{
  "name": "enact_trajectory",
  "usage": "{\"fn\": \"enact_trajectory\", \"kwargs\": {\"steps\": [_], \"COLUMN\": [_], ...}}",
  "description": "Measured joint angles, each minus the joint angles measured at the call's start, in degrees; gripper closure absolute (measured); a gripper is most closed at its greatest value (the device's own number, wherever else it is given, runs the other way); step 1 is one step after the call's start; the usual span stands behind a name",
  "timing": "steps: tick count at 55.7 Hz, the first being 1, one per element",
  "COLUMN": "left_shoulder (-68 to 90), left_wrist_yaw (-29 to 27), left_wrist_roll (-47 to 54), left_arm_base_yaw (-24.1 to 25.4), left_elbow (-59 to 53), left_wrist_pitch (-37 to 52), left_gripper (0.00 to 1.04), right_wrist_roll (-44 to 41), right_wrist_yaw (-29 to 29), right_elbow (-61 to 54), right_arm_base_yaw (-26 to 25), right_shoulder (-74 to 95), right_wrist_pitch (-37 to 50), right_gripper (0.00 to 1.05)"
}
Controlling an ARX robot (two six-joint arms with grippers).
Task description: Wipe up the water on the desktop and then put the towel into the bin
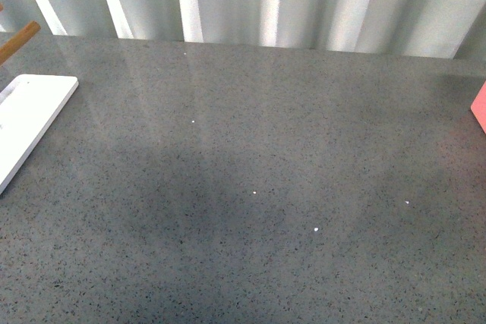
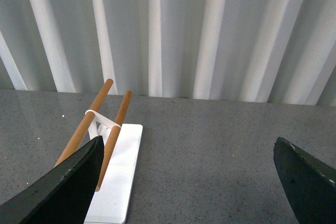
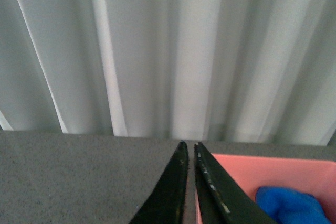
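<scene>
Fingers of the right gripper (image 3: pixel 190 182) are pressed together, empty; the left gripper's (image 2: pixel 189 182) are spread. The towel (image 3: pixel 287 205) is seen lying in the pink bin (image 3: pixel 247 174) at the table's (image 1: pixel 250 149) right edge; no water is visible, so the task is judged essentially done.

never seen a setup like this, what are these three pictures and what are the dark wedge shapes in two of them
This is a two-armed robot at a grey speckled stone desktop. The front view looks out from its body, and neither arm shows there. The other two views come from cameras on its wrists. The dark wedges are gripper fingers: the left gripper is wide open and holds nothing, over a white flat tray carrying a wooden-rod rack. The right gripper is closed and empty. Beside it, a blue fluffy towel lies in a pink bin.
</scene>
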Motion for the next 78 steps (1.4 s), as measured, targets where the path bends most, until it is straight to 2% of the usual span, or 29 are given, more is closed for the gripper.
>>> {"fn": "enact_trajectory", "kwargs": {"steps": [12, 30, 34, 39, 44, 78], "left_shoulder": [0.0, 0.0, 0.0, 0.0, 0.0, 0.0], "left_wrist_yaw": [0.0, 0.0, 0.0, 0.0, 0.0, 0.0], "left_wrist_roll": [0.0, 0.0, 0.0, 0.0, 0.0, 0.0], "left_arm_base_yaw": [0.0, 0.0, 0.0, 0.0, 0.0, 0.0], "left_elbow": [0.0, 0.0, 0.0, 0.0, 0.0, 0.0], "left_wrist_pitch": [0.0, 0.0, 0.0, 0.0, 0.0, 0.0], "left_gripper": [0.07, 0.07, 0.07, 0.07, 0.07, 0.07], "right_wrist_roll": [0.2, 0.2, 0.2, 0.2, 0.2, 0.3], "right_wrist_yaw": [3.6, 6.7, 10.7, 11.1, 11.3, 11.6], "right_elbow": [-8.4, -14.4, -15.4, -16.6, -18.9, -19.3], "right_arm_base_yaw": [4.2, 7.2, 9.9, 11.9, 12.0, 12.0], "right_shoulder": [-9.4, -19.9, -22.5, -26.1, -27.9, -50.1], "right_wrist_pitch": [-0.5, -5.2, -6.9, -9.3, -7.8, -28.5], "right_gripper": [1.02, 1.02, 1.02, 1.02, 1.02, 1.02]}}
